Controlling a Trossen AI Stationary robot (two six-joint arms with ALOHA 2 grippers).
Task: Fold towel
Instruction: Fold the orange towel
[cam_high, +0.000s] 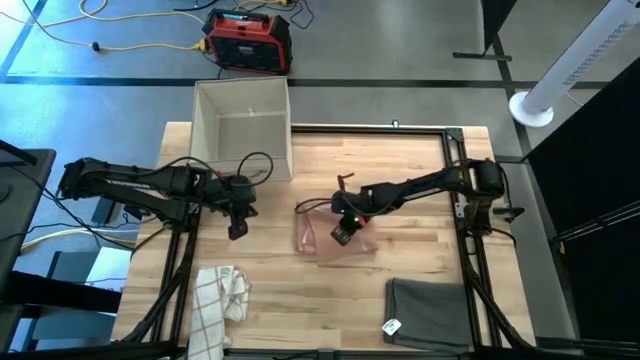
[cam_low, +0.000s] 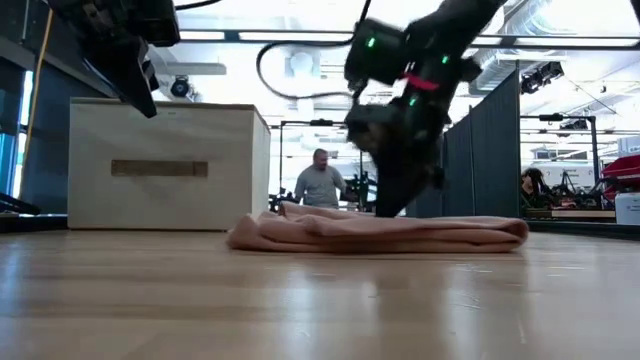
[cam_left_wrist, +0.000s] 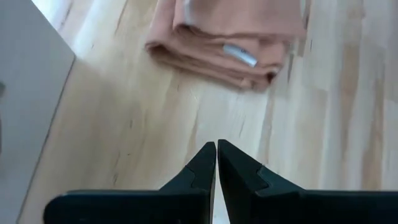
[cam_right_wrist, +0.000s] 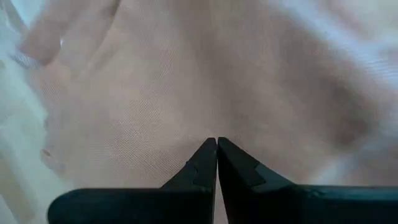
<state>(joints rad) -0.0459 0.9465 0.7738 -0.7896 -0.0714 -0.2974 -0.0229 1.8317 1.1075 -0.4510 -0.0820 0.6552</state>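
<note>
High view shows a wooden desk with a folded pink towel lying near its middle. The right pincer hangs directly over the towel's right half, its arm reaching in from the right edge of the desk. In the right wrist view its two dark fingers are pressed together tip to tip, clenched on nothing, with pink cloth filling the picture just beyond them. From the low view the towel lies flat in a low stack of layers, and the right pincer stands close above its top surface; whether it touches the cloth cannot be told.

The left pincer hovers over bare wood to the left of the towel, apart from it. The left wrist view shows its fingers likewise clenched and empty, with the towel ahead, a small white label showing on its folded edge.

A pale open box sits at the desk's far left corner. A checked white cloth lies crumpled at the near left, and a folded grey cloth with a white tag lies at the near right. A person stands in the room behind.
</note>
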